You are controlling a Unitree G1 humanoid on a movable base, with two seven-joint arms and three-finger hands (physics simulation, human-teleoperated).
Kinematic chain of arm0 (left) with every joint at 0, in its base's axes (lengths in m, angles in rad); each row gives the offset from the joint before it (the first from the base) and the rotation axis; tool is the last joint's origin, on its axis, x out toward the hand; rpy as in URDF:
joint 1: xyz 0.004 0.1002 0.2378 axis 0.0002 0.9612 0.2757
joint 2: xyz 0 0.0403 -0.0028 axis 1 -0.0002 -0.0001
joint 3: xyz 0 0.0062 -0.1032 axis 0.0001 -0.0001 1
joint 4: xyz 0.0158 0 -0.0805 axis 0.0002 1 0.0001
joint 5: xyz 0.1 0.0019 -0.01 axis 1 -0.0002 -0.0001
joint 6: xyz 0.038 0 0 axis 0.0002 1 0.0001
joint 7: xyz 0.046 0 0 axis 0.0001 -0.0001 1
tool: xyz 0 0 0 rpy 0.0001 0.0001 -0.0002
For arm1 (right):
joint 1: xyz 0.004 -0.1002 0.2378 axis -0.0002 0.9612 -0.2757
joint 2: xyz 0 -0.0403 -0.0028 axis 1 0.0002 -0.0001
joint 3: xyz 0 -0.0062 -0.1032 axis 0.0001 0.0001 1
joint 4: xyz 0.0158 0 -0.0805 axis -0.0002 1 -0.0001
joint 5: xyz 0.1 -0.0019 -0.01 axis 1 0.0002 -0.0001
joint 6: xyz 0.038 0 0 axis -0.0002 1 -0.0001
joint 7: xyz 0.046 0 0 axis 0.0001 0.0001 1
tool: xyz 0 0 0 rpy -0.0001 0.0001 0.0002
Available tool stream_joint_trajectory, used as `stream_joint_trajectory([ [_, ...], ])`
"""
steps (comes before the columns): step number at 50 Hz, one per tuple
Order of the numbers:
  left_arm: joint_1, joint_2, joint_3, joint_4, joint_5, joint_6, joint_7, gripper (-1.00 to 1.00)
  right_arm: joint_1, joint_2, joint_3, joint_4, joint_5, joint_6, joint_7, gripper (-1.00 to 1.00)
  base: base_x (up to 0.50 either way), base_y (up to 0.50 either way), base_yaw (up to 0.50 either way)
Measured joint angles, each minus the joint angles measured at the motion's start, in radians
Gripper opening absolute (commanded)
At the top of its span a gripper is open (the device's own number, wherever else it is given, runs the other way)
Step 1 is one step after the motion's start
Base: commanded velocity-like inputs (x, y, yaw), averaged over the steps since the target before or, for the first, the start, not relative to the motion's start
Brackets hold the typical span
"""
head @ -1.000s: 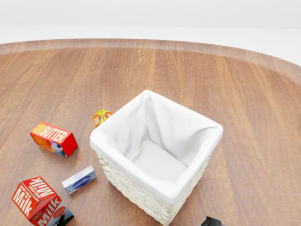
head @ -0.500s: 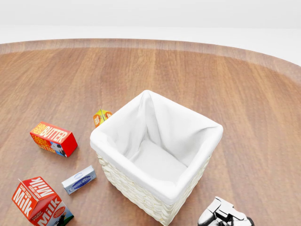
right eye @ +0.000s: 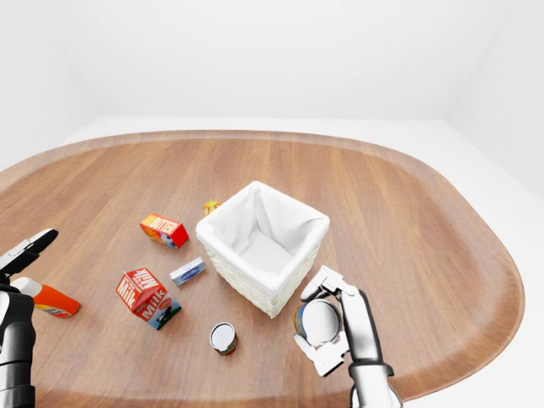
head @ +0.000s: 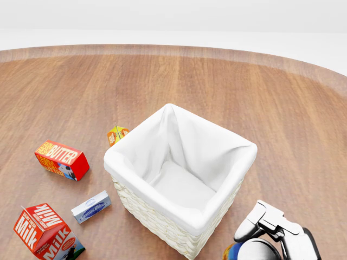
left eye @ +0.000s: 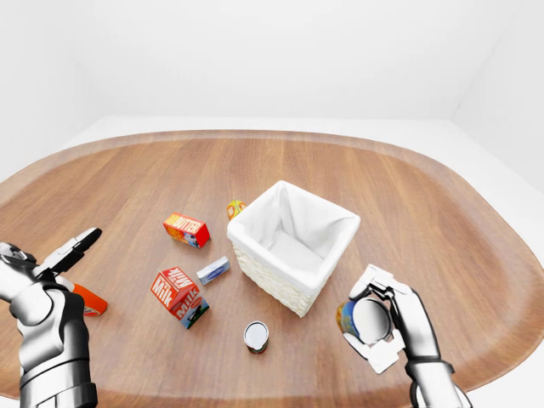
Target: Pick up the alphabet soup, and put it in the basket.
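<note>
**One can in hand, basket not yet filled**

Left-eye view: grips the alphabet soup [left eye: 367,321] in the right hand [left eye: 393,321], fingers clamped round the can, lid turned toward the camera. Sits at 4 o'clock of the basket [left eye: 255,240], near it and seemingly raised off the worktop [left eye: 425,195], probably to clear the rim. Holds the left hand [left eye: 61,257] at 9 o'clock of the view, fingers spread, empty, well apart from the action. Shows a second can [left eye: 256,336] at 7 o'clock of the basket and a milk carton [left eye: 178,295] at 8.

Head view: looks down into the white-lined basket and finds nothing inside, so no drop made yet. Places hand and soup at 5 o'clock, just beside the basket's corner.

Right-eye view: takes in an oval wood-grain worktop with a raised edge, plain white floor and walls beyond. Shows an orange bottle [right eye: 51,299] at 9 o'clock.
</note>
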Motion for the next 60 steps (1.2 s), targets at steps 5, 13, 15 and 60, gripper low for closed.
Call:
stream_joint_trajectory([
  [5,0.001,0.000,0.001,-0.004,0.000,0.000,0.000,1.00,-0.012,0.002,0.008,-0.069,-0.018,0.048,0.017,-1.00,0.00,0.00,0.00],
  [13,0.005,-0.002,0.003,-0.010,-0.001,0.000,-0.002,1.00,-0.057,-0.003,0.031,-0.169,-0.052,0.126,0.037,-1.00,0.00,0.00,0.00],
  [15,0.006,-0.002,0.004,-0.014,-0.002,0.000,-0.002,1.00,-0.077,-0.006,0.040,-0.198,-0.066,0.126,0.045,-1.00,0.00,0.00,0.00],
  [60,0.002,0.001,0.002,-0.005,0.000,0.000,-0.001,1.00,-0.828,-0.025,0.071,-0.116,-0.238,0.126,0.228,-1.00,0.00,0.00,0.00],
])
